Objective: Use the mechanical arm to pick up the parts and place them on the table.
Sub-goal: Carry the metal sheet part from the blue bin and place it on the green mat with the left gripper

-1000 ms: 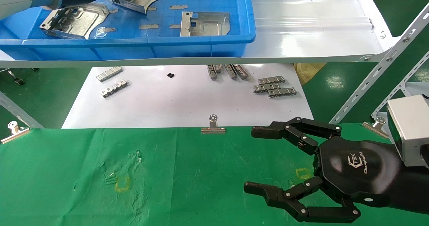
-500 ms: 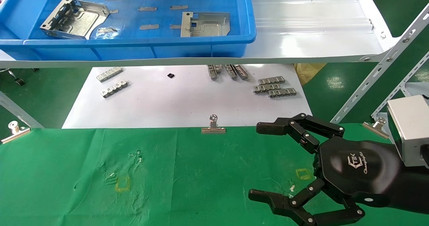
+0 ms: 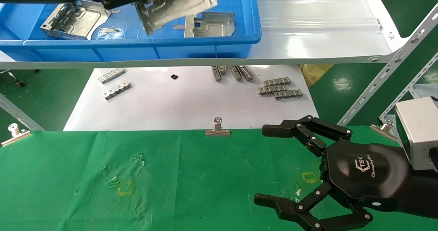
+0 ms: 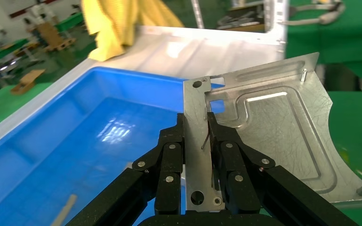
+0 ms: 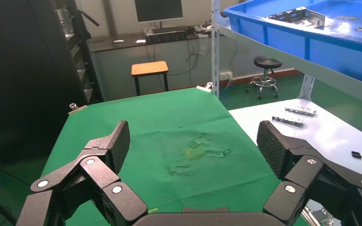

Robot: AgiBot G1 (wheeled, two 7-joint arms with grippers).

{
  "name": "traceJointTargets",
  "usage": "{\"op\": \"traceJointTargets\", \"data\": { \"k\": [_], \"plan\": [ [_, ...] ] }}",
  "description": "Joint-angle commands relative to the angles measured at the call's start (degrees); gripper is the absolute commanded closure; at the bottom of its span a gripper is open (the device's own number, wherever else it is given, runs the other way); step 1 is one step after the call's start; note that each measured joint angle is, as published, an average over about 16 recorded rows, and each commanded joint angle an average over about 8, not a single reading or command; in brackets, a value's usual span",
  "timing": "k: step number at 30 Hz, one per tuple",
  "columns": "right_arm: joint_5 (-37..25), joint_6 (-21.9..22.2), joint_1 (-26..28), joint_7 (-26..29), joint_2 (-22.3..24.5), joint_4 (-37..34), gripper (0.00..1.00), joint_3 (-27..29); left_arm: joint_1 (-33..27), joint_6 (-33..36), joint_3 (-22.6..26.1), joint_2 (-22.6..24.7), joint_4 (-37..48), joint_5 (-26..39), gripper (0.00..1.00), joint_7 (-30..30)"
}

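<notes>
- One of the parts, a silvery stamped plate (image 3: 178, 5), is held above the blue bin (image 3: 253, 36) by the left gripper (image 4: 197, 155); in the left wrist view its black fingers (image 4: 169, 157) are pressed together on the folded edge of the plate.
- In the head view the held plate is seen at about 11 o'clock, tilted, and it is not touching the bin floor as far as can be judged.
- Two more plates are left in the bin: one (image 3: 73, 20) near the 10 o'clock corner, and one (image 3: 210, 24) lying flat just beside the held plate.
- No plate is seen on the table (image 3: 188, 176) with the green cloth, so nothing is delivered yet.
- The right gripper (image 3: 270, 166) is kept idle over the cloth at about 4 o'clock, with its fingers wide apart and nothing between them.
- The task is judged to be at an early stage: the first pick is done, the carrying and the placing are not yet done, and at least two picks remain.
- The white sheet (image 3: 191, 104) with the small toothed strips (image 3: 280, 89) is not part of the work.
</notes>
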Motion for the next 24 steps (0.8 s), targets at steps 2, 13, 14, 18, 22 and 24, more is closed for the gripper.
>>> {"op": "traceJointTargets", "data": {
  "k": [2,13,14,18,22,24],
  "plan": [
    [0.0,0.0,0.0,0.0,0.0,0.0,0.00,0.0,-0.2,3.4,0.2,-0.9,0.3,0.1,1.00,2.2],
    [0.0,0.0,0.0,0.0,0.0,0.0,0.00,0.0,5.4,6.3,2.6,-6.9,-8.8,-5.0,1.00,7.8],
    [0.0,0.0,0.0,0.0,0.0,0.0,0.00,0.0,6.2,6.4,3.1,-7.6,-10.2,-6.0,1.00,7.8],
    [0.0,0.0,0.0,0.0,0.0,0.0,0.00,0.0,9.4,6.3,5.3,-10.8,-16.5,-10.8,1.00,7.2],
    [0.0,0.0,0.0,0.0,0.0,0.0,0.00,0.0,12.3,6.2,8.2,-14.2,-23.0,-16.1,1.00,6.4],
    [0.0,0.0,0.0,0.0,0.0,0.0,0.00,0.0,13.5,6.2,9.9,-15.9,-26.2,-18.6,1.00,6.4]
  ]
}}
